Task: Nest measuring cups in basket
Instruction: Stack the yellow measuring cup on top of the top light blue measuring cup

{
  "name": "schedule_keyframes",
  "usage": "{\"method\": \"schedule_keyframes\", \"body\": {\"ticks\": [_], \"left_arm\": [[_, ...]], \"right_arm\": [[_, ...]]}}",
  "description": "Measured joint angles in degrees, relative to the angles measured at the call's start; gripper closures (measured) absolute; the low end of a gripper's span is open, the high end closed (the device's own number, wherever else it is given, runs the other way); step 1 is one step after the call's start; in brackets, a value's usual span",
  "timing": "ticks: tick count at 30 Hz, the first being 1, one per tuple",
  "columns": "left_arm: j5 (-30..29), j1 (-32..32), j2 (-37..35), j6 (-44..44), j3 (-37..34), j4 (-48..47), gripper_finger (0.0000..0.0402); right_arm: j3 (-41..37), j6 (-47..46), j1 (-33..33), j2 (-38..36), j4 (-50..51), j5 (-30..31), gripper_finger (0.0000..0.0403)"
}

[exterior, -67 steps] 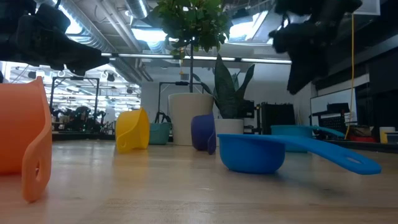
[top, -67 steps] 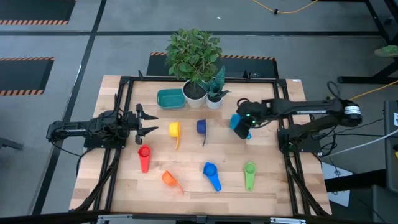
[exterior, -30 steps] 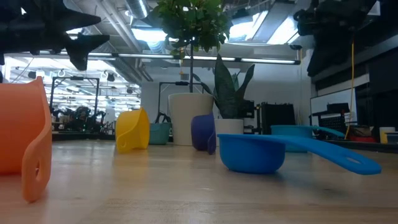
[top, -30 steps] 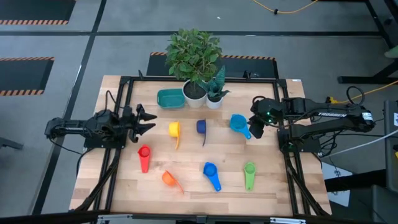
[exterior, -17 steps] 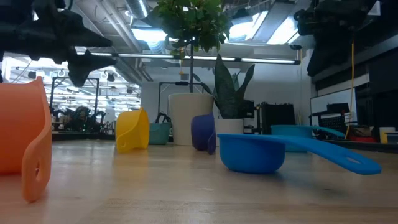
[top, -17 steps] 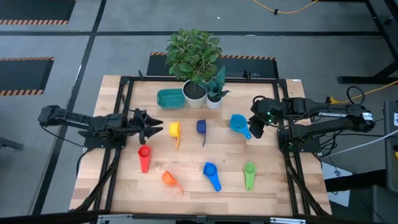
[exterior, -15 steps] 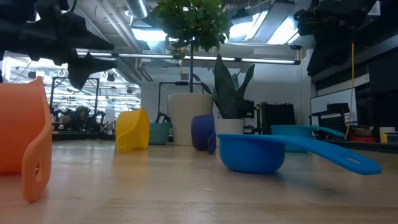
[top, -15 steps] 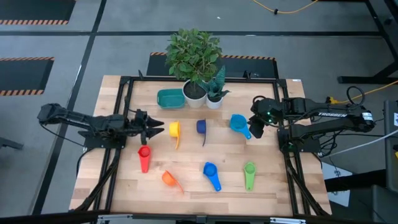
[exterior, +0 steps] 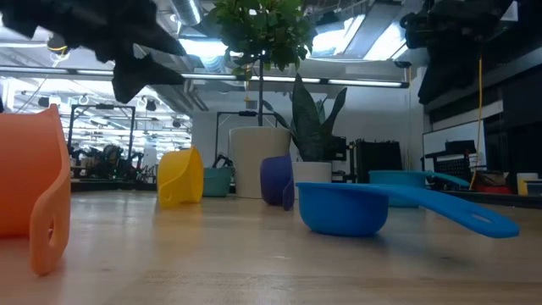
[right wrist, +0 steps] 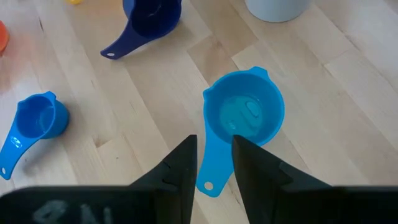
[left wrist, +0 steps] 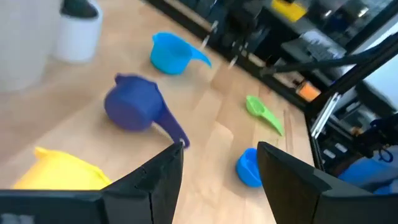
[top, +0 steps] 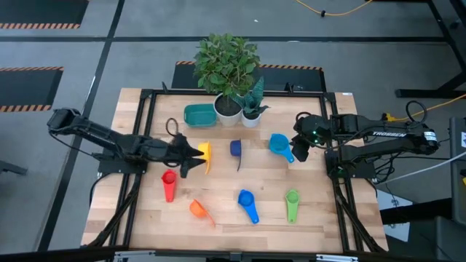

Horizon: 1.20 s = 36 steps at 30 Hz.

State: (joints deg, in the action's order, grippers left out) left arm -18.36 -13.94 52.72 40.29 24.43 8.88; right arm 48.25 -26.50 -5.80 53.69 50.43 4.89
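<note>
Seven measuring cups lie apart on the wooden table: yellow (top: pixel 204 151), dark blue (top: pixel 236 148), light blue (top: pixel 279 144), red (top: pixel 169 180), orange (top: pixel 196 209), blue (top: pixel 246 199) and green (top: pixel 292 198). The teal basket (top: pixel 199 114) stands at the far left, beside the plant pots. My left gripper (top: pixel 192 156) is open and empty, above the table just left of the yellow cup (left wrist: pixel 56 171). My right gripper (top: pixel 300 145) is open and empty, raised just right of the light blue cup (right wrist: pixel 244 113); its fingers stand over the cup's handle (right wrist: pixel 208 168).
Two white plant pots (top: pixel 237 109) with green plants stand at the far middle, right of the basket. A black metal frame (top: pixel 145 102) runs along the table's left, right and far edges. Bare wood lies along the near edge (top: pixel 233 233).
My left gripper has reached out toward the table's right edge, from near the left frame rail to just beside the yellow cup, with its fingers staying open. No cup has moved.
</note>
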Motion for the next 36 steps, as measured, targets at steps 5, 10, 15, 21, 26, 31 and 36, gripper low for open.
{"method": "schedule_keyframes", "body": {"ticks": [5, 10, 15, 21, 26, 31, 36], "left_arm": [[0.0, -1.4, 6.8, 7.1, 7.1, -10.4, 0.0204], [0.8, -1.9, 12.2, 16.9, 10.3, -17.0, 0.0204], [3.4, -1.9, 17.9, 22.8, 10.4, -17.1, 0.0204], [4.6, -1.9, 24.0, 26.4, 10.4, -17.0, 0.0204], [4.2, -1.9, 27.2, 28.6, 10.4, -17.0, 0.0204], [2.4, -1.8, 29.5, 28.7, 10.4, -17.0, 0.0204], [2.4, -0.6, 31.9, 28.7, 10.4, -15.6, 0.0204]], "right_arm": [[0.0, 0.1, 0.0, 0.0, 0.0, 0.0, 0.0297], [0.0, 0.1, 0.0, 0.0, 0.0, 0.0, 0.0297], [0.0, 0.2, 0.0, 0.0, 0.0, 0.0, 0.0297], [0.0, 0.2, 0.0, 0.0, 0.0, 0.0, 0.0297], [0.0, 0.2, 0.0, 0.0, 0.0, 0.0, 0.0297], [0.0, 0.2, 0.0, 0.0, 0.0, 0.0, 0.0297], [0.0, 0.2, 0.0, 0.0, 0.0, 0.0, 0.0297]]}}
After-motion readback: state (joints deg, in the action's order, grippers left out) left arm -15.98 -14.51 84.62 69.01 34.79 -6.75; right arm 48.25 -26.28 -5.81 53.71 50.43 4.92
